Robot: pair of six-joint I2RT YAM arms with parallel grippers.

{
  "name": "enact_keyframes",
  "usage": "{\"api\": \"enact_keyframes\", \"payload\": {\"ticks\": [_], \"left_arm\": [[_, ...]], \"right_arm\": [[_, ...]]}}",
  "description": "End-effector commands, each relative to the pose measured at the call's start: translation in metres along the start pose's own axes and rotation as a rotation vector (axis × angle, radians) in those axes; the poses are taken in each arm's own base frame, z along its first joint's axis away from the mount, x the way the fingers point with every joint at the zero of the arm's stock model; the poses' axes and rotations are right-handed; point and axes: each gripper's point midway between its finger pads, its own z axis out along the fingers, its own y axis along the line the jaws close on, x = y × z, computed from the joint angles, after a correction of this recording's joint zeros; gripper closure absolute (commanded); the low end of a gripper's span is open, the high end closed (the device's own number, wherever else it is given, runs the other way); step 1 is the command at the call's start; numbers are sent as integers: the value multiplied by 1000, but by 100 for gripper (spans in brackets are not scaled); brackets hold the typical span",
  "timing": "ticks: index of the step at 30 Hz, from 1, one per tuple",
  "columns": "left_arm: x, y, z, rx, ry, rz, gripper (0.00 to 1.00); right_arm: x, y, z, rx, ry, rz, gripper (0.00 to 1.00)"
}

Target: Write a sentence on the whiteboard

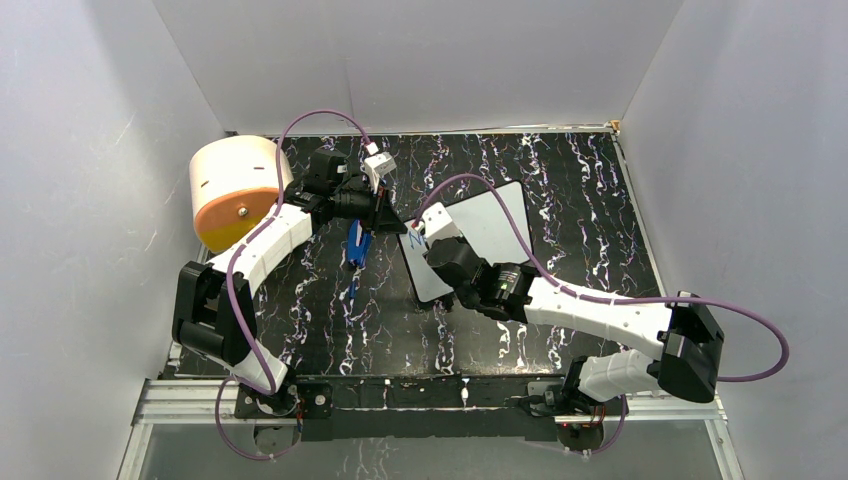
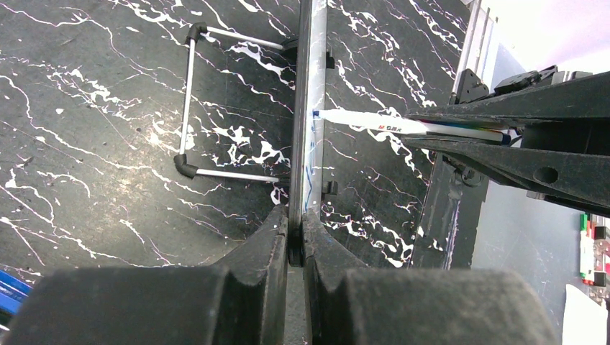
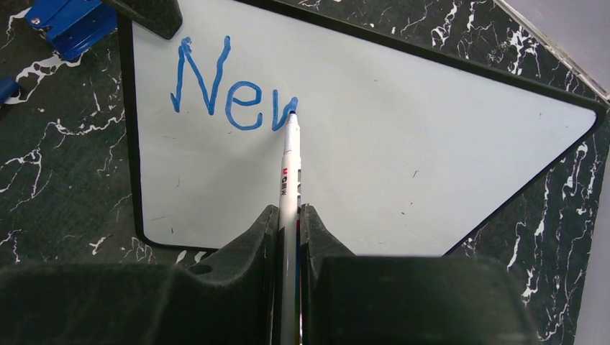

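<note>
The whiteboard [image 1: 485, 225] sits mid-table, turned at an angle. In the right wrist view the whiteboard [image 3: 403, 144] carries the sentence [image 3: 223, 90] in blue, reading "Ne" plus the first strokes of a "w". My right gripper [image 3: 289, 215] is shut on a white marker [image 3: 289, 176], whose tip touches the board at the last stroke. My left gripper [image 2: 295, 237] is shut on the edge of the board [image 2: 308, 108], seen edge-on. From above, the left gripper [image 1: 395, 222] is at the board's left corner and the right gripper [image 1: 432, 238] is just beside it.
A cream and orange cylinder [image 1: 235, 190] stands at the back left. A blue object [image 1: 358, 243] lies on the table just left of the board. A wire stand [image 2: 188, 100] sticks out behind the board. White walls close in on three sides.
</note>
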Motion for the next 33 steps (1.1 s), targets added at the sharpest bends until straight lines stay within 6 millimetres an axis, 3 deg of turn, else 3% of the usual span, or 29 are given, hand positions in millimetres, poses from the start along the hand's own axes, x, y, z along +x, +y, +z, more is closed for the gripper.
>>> {"api": "enact_keyframes", "payload": {"ticks": [1,17,33], "left_arm": [[5,-4,0,16,16,16,100],[6,-3,1,17,19,13,100],[7,-4,2,27,21,9,100]], "right_arm": [[-1,-7,-4,10,-5,40,100],[7,-9,-4,17,8,45,100],[-19,-13,-3,35,-75,55,100]]}}
